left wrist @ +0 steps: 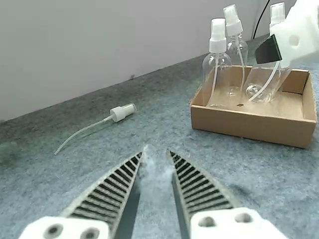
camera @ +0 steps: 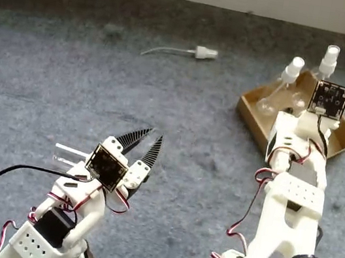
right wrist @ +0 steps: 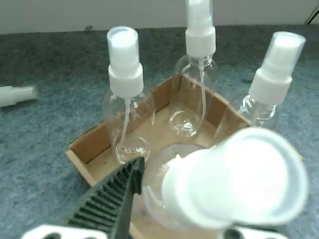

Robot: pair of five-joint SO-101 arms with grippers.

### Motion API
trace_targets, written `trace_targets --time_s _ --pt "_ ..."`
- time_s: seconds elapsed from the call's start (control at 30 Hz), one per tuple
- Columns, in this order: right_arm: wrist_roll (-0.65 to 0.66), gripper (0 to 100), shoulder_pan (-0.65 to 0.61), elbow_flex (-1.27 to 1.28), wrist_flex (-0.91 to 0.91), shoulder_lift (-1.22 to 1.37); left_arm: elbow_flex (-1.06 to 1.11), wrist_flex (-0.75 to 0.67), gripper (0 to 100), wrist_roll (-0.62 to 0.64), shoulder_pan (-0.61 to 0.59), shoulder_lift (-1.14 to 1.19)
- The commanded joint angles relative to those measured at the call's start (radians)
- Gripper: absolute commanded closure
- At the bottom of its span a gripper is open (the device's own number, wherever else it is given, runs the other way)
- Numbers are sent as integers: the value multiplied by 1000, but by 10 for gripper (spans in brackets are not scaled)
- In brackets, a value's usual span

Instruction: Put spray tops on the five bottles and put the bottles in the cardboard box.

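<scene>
The right gripper (right wrist: 164, 174) clasps a capped bottle (right wrist: 234, 174) over the box (camera: 251, 112), far right, beside three bottles (right wrist: 124, 114) standing inside; the left gripper (left wrist: 155, 153) hangs near left, jaws narrowly apart; the spray top (camera: 198, 52) lies far centre, probably light with a bendy tube; best pinched at its white head.

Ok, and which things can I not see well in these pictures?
- High view: the clear thing beside the left arm is half hidden by that arm and too faint to name.
- High view: the right arm covers much of the box.
- Right wrist view: the nearest bottle has a cap too close, so blurred; it hides the box's near side.
</scene>
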Motion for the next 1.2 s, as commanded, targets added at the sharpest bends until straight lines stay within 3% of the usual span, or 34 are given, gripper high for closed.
trace_targets --time_s 0.0,0.53,1.17 --pt "11 796 25 -68 -41 24 19 0 970 -6 -12 4" --pt "6 796 62 -294 -42 349 19 2 970 -6 -10 4" --pt "3 796 41 -295 -108 377 19 2 970 -6 -10 4"
